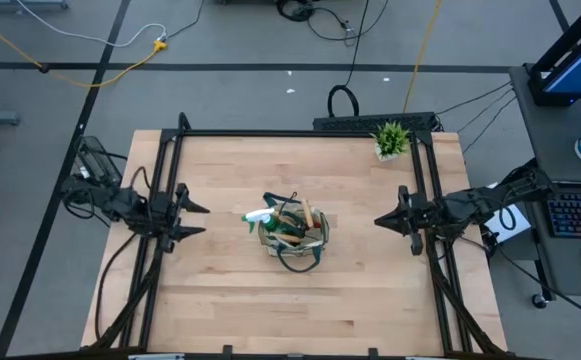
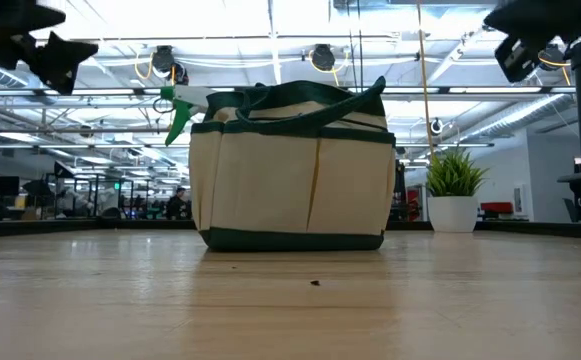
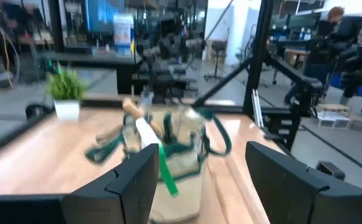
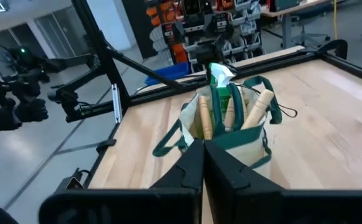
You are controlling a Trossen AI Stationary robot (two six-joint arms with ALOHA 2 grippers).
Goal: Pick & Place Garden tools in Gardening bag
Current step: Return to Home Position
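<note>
I saw small round tan fabric gardening bag with dark green trim (image 1: 292, 240) upright mid light wooden counter (image 1: 270, 300). Green spray bottle (image 1: 259, 214), wooden tool handles (image 4: 256, 109) stuck out of top. Left gripper (image 1: 203, 220) hovered at left counter edge, fingers spread apart, empty. Right gripper (image 1: 378, 221) hovered right of bag, fingers pressed together, empty. Small spiky green potted plant (image 1: 391, 139) stood at far right corner.

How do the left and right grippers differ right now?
The left gripper is partly open; the right gripper is shut tight. The left hangs by the left edge of the table, the right by its right edge. Both are empty and point at the gardening bag between them.
</note>
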